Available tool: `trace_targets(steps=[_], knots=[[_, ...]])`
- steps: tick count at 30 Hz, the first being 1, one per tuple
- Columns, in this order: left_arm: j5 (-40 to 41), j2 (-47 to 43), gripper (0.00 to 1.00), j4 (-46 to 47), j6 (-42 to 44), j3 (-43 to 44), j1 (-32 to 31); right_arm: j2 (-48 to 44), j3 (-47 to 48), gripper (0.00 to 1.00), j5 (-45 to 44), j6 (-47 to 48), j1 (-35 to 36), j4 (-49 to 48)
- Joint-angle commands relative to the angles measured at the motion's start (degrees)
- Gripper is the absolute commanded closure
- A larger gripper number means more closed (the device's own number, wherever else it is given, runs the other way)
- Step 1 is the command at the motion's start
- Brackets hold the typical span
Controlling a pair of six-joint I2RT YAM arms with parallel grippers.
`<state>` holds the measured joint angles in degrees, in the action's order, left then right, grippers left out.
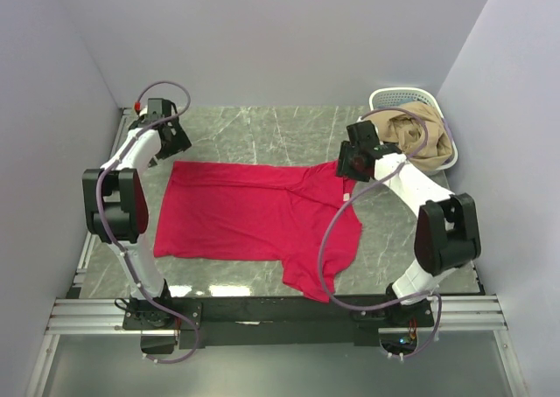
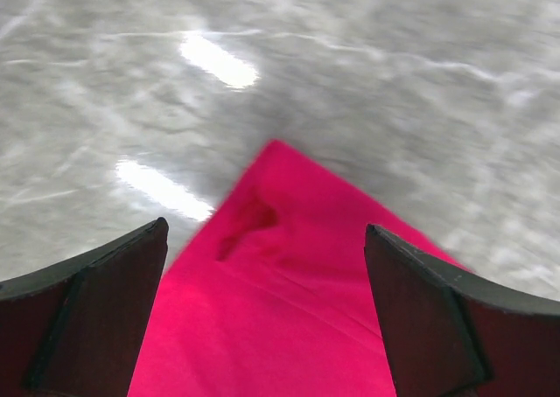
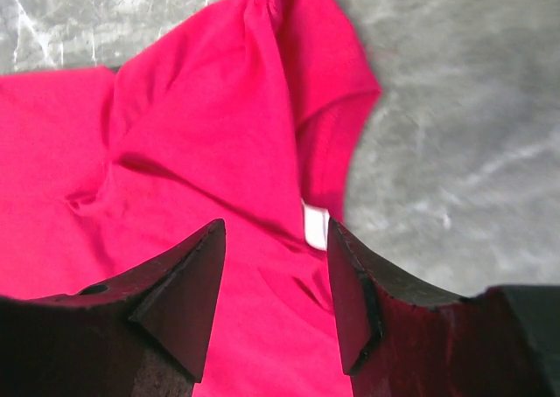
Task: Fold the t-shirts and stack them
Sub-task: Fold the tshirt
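With shirt (image 1: 254, 213) partly folded mid-desk (image 1: 262, 126), left end effector (image 2: 267, 231) wide and empty over its far corner, right end effector (image 3: 276, 226) part-open above the label (image 3: 315, 224): pinch both points squarely, lift together, fold evenly.

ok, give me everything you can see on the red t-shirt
The red t-shirt is plain crimson soft cloth, short-sleeved, with a small white label at the neck. It lies partly folded on the grey marbled table, hem toward the left arm, neck toward the right, one sleeve pointing at the near edge. A few shallow wrinkles. The left hand is open over a hem corner, the right hand open over the neck; neither grips it.
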<state>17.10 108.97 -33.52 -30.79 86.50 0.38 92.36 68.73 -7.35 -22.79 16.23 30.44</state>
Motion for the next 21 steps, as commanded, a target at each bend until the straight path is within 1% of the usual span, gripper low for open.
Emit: trace_targets(steps=[1, 2, 6, 11, 21], knots=[[-7.9, -3.9, 0.01, 4.0, -0.4, -1.5, -1.5, 4.8, 3.8, 0.43, 7.1, -0.7, -1.9, -4.1], [-9.7, -4.2, 0.01, 4.6, -0.2, -1.9, -1.6, 5.6, 5.3, 0.44, 7.2, -0.7, -2.1, -3.8], [-12.0, -4.8, 0.01, 5.6, -0.4, -2.4, -2.1, 8.2, 6.9, 0.46, 10.3, -0.2, -2.2, -4.4], [-12.7, -4.2, 0.01, 5.7, -0.1, -2.3, -3.0, 10.5, 8.0, 0.47, 11.2, -0.2, -3.2, -4.0], [-14.8, -3.2, 0.01, 6.0, 0.5, -1.3, -4.5, 13.0, 6.9, 0.51, 12.7, 0.8, -3.7, -3.7]])
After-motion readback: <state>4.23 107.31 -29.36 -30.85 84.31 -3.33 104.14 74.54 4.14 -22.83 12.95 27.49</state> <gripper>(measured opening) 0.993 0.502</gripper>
